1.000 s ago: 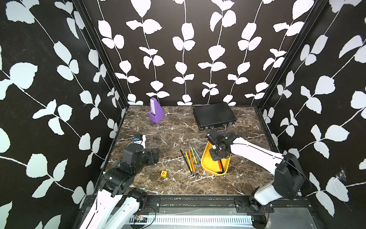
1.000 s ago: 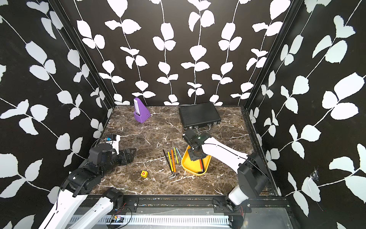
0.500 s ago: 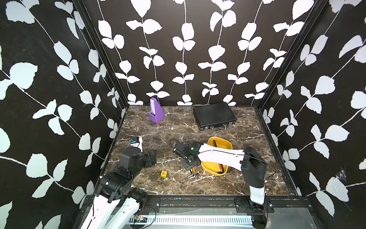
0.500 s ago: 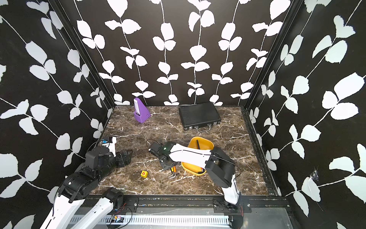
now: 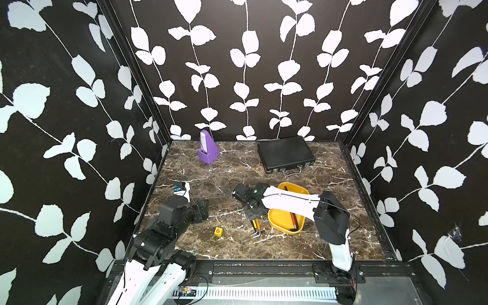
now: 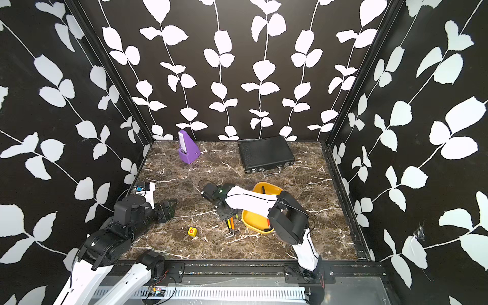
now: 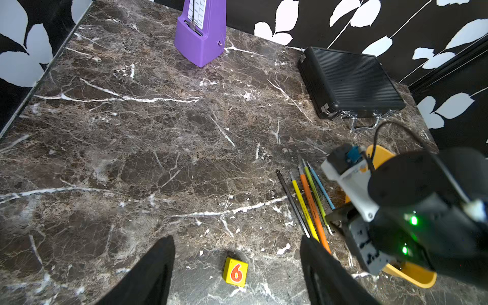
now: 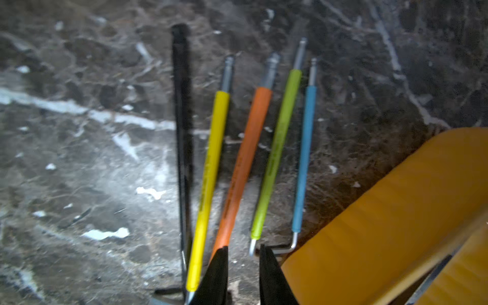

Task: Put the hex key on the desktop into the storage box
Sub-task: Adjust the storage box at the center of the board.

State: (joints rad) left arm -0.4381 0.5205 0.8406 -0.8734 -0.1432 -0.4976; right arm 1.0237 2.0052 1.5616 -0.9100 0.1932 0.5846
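Several hex keys lie side by side on the desktop (image 5: 227, 184), just left of the storage box (image 5: 284, 230): black (image 8: 182, 148), yellow (image 8: 208, 179), orange (image 8: 243, 163), green (image 8: 274, 158) and blue (image 8: 303, 158). In both top views the right gripper (image 5: 254, 214) (image 6: 227, 215) points down over their far and middle parts. Its jaws (image 8: 243, 248) stand a narrow gap apart, between the orange and green keys, with nothing gripped. A red-and-black key (image 5: 293, 221) lies in the box. The left gripper (image 7: 236, 240) hangs open over the yellow cube, empty.
A purple metronome (image 5: 208, 148) stands at the back left and a black briefcase (image 5: 286, 154) at the back right. The yellow cube marked 6 (image 5: 218, 231) sits left of the keys. The right forearm (image 5: 290, 202) lies across the box. Dark walls close in three sides.
The right arm has swung from over the storage box leftward and down onto the row of hex keys, and its jaws have narrowed. The left arm has shifted only slightly.
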